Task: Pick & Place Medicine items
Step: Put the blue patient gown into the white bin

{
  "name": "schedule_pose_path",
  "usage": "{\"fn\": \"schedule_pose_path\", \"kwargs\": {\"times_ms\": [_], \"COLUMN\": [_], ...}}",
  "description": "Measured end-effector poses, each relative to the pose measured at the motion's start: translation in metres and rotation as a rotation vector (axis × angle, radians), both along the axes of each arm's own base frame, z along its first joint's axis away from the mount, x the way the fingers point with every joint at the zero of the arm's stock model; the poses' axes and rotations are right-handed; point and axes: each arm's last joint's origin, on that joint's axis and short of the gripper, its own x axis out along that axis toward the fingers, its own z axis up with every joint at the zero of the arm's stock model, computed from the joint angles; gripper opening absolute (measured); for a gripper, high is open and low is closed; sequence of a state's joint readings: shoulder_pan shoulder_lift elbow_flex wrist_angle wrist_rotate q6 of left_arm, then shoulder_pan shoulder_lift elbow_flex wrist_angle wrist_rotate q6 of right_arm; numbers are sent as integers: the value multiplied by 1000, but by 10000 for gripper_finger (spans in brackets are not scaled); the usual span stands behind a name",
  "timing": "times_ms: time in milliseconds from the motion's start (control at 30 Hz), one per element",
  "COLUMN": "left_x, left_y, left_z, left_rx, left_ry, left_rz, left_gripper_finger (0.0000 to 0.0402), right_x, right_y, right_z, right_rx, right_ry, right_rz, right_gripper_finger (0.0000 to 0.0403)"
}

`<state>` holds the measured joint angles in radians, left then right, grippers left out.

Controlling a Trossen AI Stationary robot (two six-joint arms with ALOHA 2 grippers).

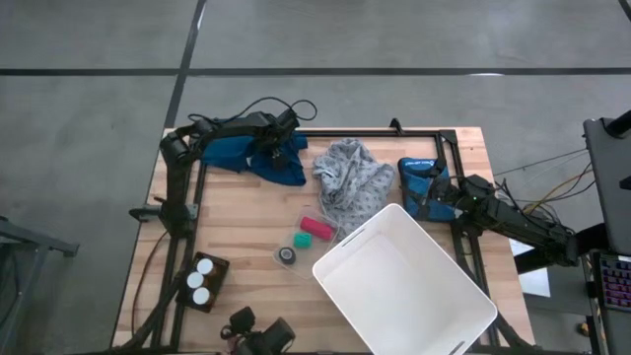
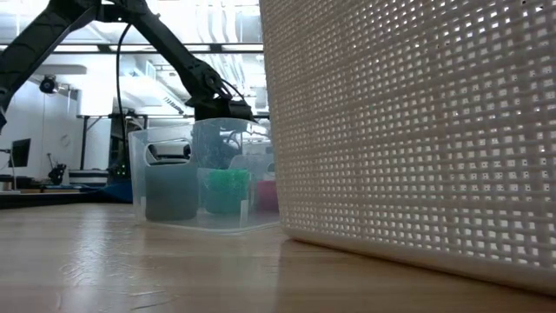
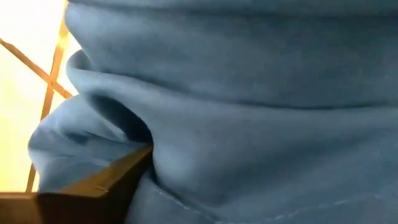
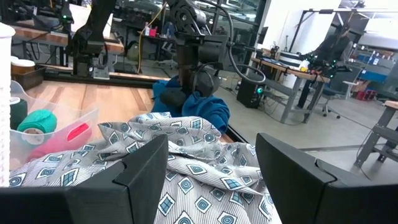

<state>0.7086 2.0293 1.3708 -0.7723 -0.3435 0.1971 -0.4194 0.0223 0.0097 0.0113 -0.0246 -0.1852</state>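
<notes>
My left gripper (image 1: 279,150) is at the far-left part of the desk (image 1: 246,212), pressed down into the crumpled blue cloth (image 1: 258,158). In my left wrist view, folds of that cloth (image 3: 249,106) fill nearly everything, with one dark finger (image 3: 99,186) showing against it. This gripper is open and closing, but I cannot tell whether it has any cloth caught.

My right gripper (image 1: 441,194) is at the far-right side of the desk, just above a blue packet-like thing (image 1: 418,170) that I cannot name more closely. Its two fingers stand apart with nothing between them, so it is open (image 4: 211,149). It looks low across the grey patterned cloth (image 4: 186,174) toward my left arm on the blue cloth (image 4: 205,109).

The three pill bottles (image 1: 200,280) are well apart from both grippers, near the front-left edge of the desk. They stand upright in a row inside a small dark holder (image 1: 219,271), white caps up, and nothing touches them.

The grey patterned cloth (image 1: 350,177) lies bunched between the blue cloth and my right gripper. In front of it a clear tray (image 1: 296,219) holds a pink roll (image 1: 316,229), a teal roll (image 1: 303,240) and a dark roll (image 1: 287,255). The big white basket (image 1: 340,286) sits tilted at the front right, just beside the tray.
</notes>
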Motion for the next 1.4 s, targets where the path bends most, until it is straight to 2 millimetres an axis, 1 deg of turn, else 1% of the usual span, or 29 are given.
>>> {"fn": "schedule_pose_path", "kwargs": {"times_ms": [367,467,567,867,967,1067,1233,1400], "left_x": [-1,-2,-3,-3,-4,-4,-5,-5], "left_y": [-2,-3,-4,-5,-7,-10,-19,-34], "left_z": [0,1,4,11,17,28,54,82], "left_rx": [-10,-20,-24,-19,-29,-37,-25,-7], "left_ry": [-4,-5,-16,-49,-72,-119,-205,-295], "left_rz": [48,61,67,89,88,98,86,76], "left_gripper_finger": [179,146,124,117,116,116,116,116], "right_x": [0,0,0,0,0,0,0,0], "right_y": [0,0,0,0,0,0,0,0], "right_z": [0,0,0,0,0,0,0,0], "right_rx": [1,0,0,0,1,1,2,1], "right_ry": [0,0,0,0,0,0,0,0], "right_rz": [0,0,0,0,0,-1,0,0], "right_gripper_finger": [240,240,240,240,240,240,240,240]}}
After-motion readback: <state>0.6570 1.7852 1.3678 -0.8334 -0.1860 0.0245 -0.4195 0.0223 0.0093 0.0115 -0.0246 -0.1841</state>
